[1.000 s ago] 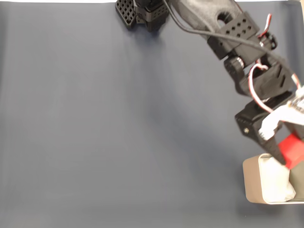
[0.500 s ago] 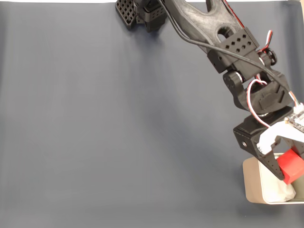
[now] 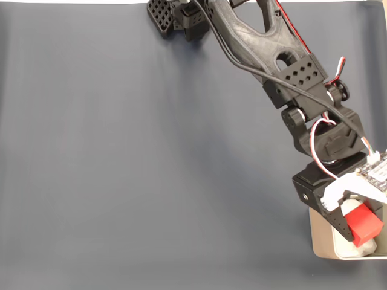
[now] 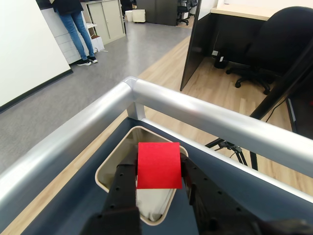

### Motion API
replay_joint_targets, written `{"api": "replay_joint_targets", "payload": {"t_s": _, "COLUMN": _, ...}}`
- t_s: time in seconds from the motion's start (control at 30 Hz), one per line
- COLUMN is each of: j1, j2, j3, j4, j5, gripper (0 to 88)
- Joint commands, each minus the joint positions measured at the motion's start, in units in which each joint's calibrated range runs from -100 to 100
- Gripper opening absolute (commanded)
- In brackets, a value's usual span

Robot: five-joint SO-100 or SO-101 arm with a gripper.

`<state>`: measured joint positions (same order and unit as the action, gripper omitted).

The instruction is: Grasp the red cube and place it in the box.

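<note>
Down at five o'clock in the fixed view, I'm watching the gripper (image 3: 358, 228) pinching the red cube (image 3: 366, 224) between its fingers, right over the box (image 3: 321, 237). The cube is sitting above the white padding (image 3: 351, 214), inside the box's outline as this camera sees it, with the near wall at its nine o'clock. The black arm (image 3: 284, 66) is slanting in from twelve o'clock across the dark blue mat (image 3: 133, 157).

Switching to the wrist view, I'm seeing the red cube (image 4: 158, 165) squarely between the two dark fingers (image 4: 125, 183), one pressing each side, so the gripper (image 4: 157, 182) is clamped on it. The box (image 4: 113, 162) is lying beyond and below, its opening partly hidden behind the cube, padding (image 4: 149, 201) showing at six o'clock. A metal rail (image 4: 205, 115) is crossing behind, and a person (image 4: 78, 24) is standing off at eleven o'clock.

My worry from here: I can't tell how high the cube is hanging. If I'm letting go from too far up, it could be bouncing off that lumpy padding and over the thin wall. Drifting toward nine o'clock in the fixed view could be clipping the rim.
</note>
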<state>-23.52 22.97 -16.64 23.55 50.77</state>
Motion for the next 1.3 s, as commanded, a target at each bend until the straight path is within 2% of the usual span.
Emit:
{"api": "replay_joint_targets", "payload": {"t_s": 0.0, "j1": 0.01, "j2": -0.27, "j3": -3.62, "j4": 0.39, "j5": 0.1, "gripper": 0.0}}
{"api": "replay_joint_targets", "payload": {"t_s": 1.2, "j1": -0.77, "j2": -0.27, "j3": -4.17, "j4": 0.47, "j5": 0.15, "gripper": 0.1}}
{"api": "replay_joint_targets", "payload": {"t_s": 1.27, "j1": -0.84, "j2": -0.27, "j3": -4.26, "j4": 0.47, "j5": 0.1, "gripper": 2.1}}
